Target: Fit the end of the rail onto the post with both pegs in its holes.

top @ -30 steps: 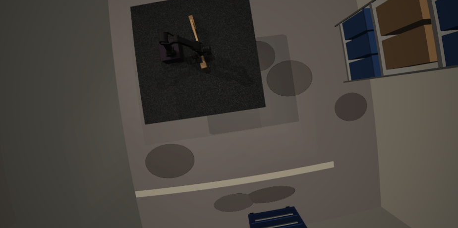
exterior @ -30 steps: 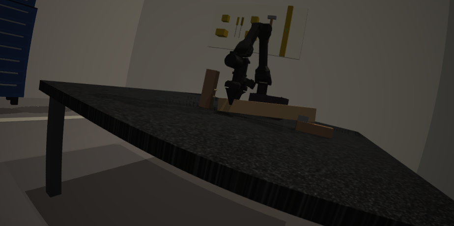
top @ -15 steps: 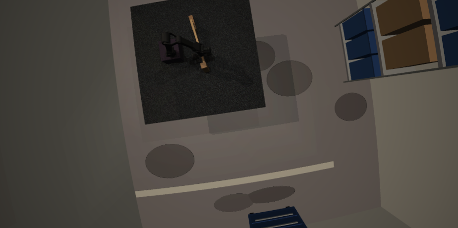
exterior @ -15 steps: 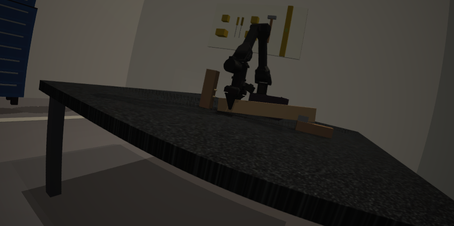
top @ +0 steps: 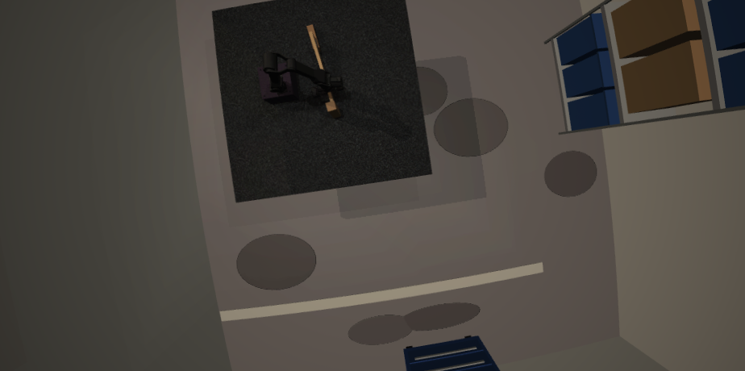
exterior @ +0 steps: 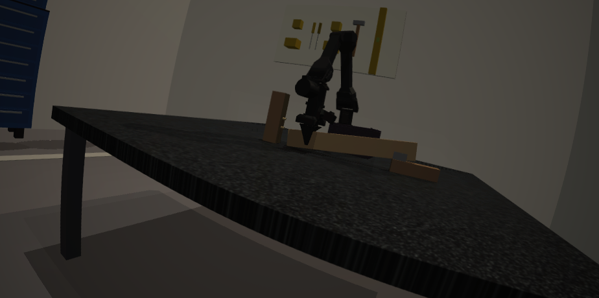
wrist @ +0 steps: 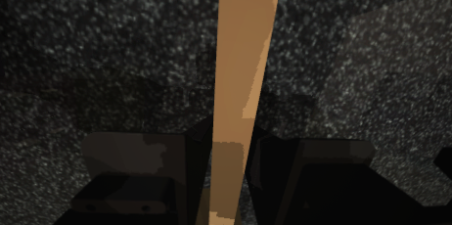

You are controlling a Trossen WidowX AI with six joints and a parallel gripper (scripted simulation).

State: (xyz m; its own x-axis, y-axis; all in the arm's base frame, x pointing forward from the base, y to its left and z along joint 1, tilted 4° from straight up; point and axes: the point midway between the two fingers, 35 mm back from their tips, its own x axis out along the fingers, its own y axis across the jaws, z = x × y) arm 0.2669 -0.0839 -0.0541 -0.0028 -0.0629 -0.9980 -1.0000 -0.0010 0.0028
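The long wooden rail (top: 317,53) (exterior: 360,143) (wrist: 240,59) has its far end in the grey bracket (exterior: 399,156) on the low footboard block (exterior: 415,170). Its near end is low at the table, a small gap short of the upright wooden post (top: 331,106) (exterior: 274,118). The upper peg (exterior: 284,118) and lower peg (exterior: 282,127) stick out toward the rail, above its near end; neither is in a hole. My gripper (exterior: 306,140) (wrist: 224,120) is shut on the rail near that end, one finger on each side. The rail's end holes are hidden.
The dark speckled table (top: 312,160) (exterior: 335,204) carries everything. The arm's base (top: 277,87) (exterior: 354,130) stands beside the rail. A tool board (exterior: 393,45) hangs on the wall behind, and shelves with boxes (top: 664,77) stand off the table.
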